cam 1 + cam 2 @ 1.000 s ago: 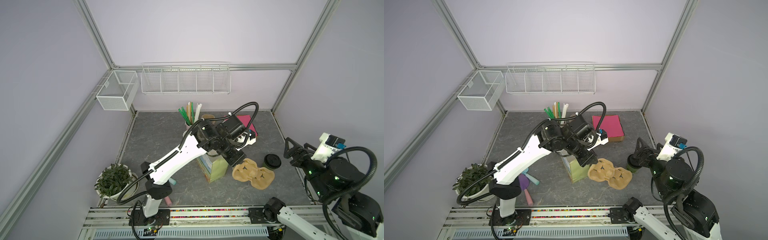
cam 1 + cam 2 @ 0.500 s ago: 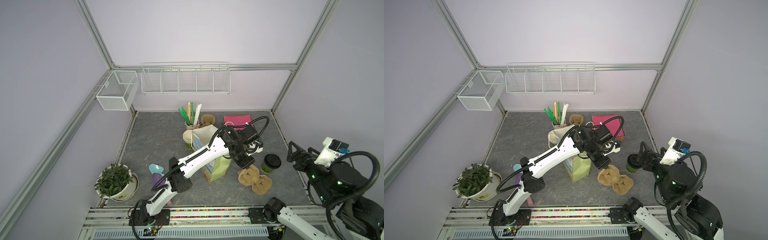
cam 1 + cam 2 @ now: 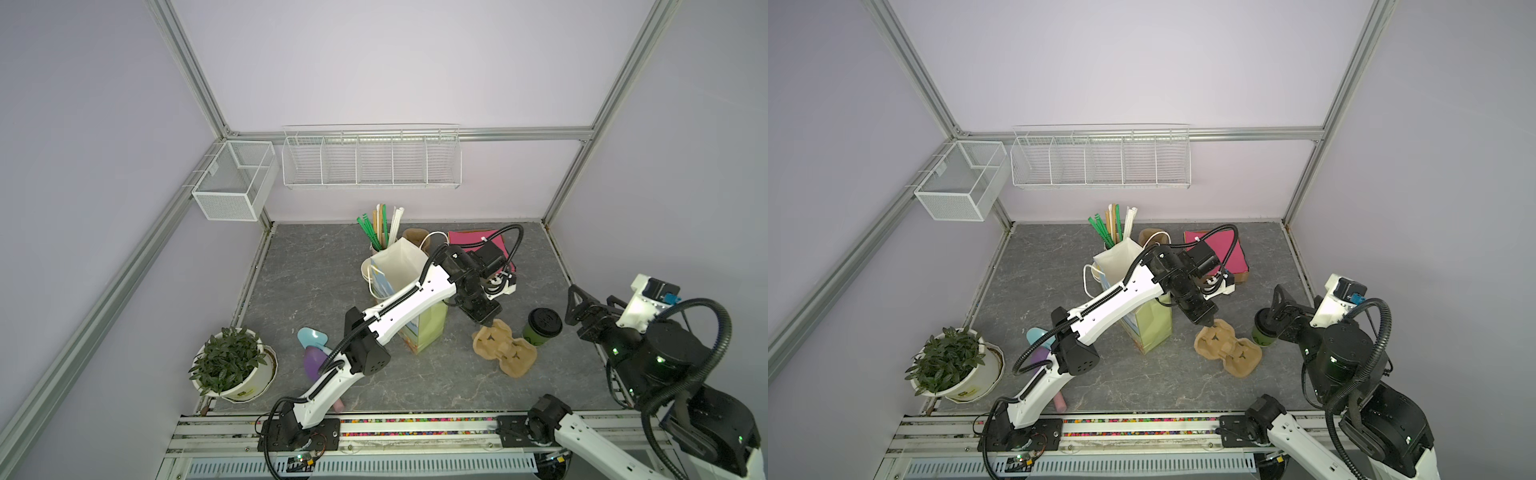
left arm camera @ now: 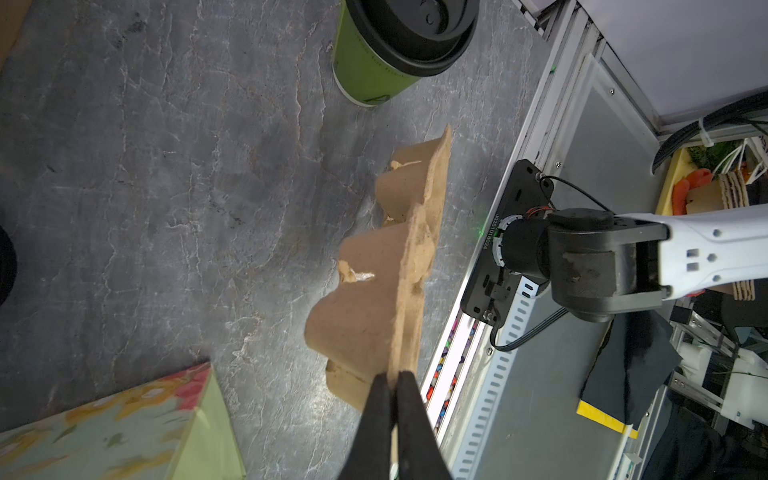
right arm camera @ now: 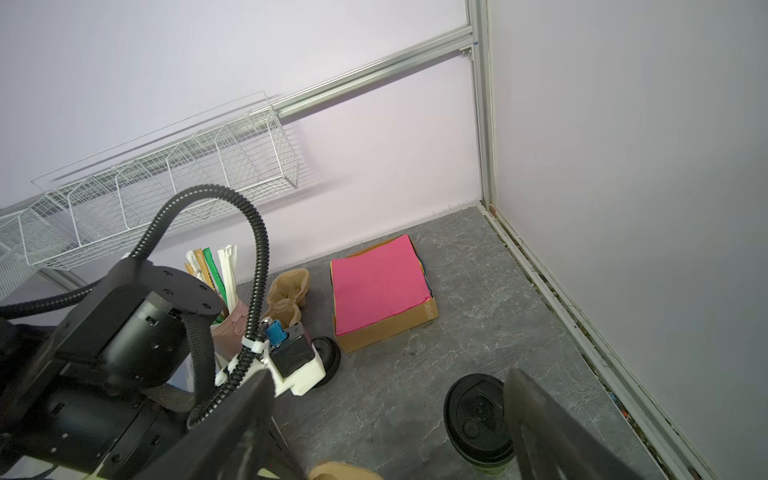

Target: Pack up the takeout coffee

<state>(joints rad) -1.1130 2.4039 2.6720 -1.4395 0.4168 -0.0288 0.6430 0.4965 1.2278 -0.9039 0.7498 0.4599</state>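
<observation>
The takeout coffee [image 3: 541,326] [image 3: 1263,334], a green cup with a black sip lid, stands upright on the grey floor at the right. It also shows in the wrist views, coffee [image 4: 399,50] [image 5: 478,419]. My right gripper [image 3: 590,303] [image 3: 1287,309] [image 5: 386,386] hangs open just right of and above it, holding nothing. A brown pulp cup carrier [image 3: 503,347] [image 3: 1227,347] [image 4: 386,291] is held in the air left of the cup. My left gripper [image 3: 487,322] [image 3: 1209,322] [image 4: 395,380] is shut on the rim at the carrier's far-left end. The open paper bag [image 3: 415,282] [image 3: 1142,316] stands further left, behind my left arm.
Along the back stand a cup of straws [image 3: 380,232], spare carriers [image 3: 413,237] and a box of pink napkins [image 3: 478,245]. A loose black lid [image 5: 328,361] lies near that box. At the front left are a potted plant [image 3: 228,365] and plastic scoops [image 3: 311,349].
My left arm has stretched out lower across the bag, its gripper staying at the carrier's end. The carrier has shifted slightly. The right gripper has barely moved.
</observation>
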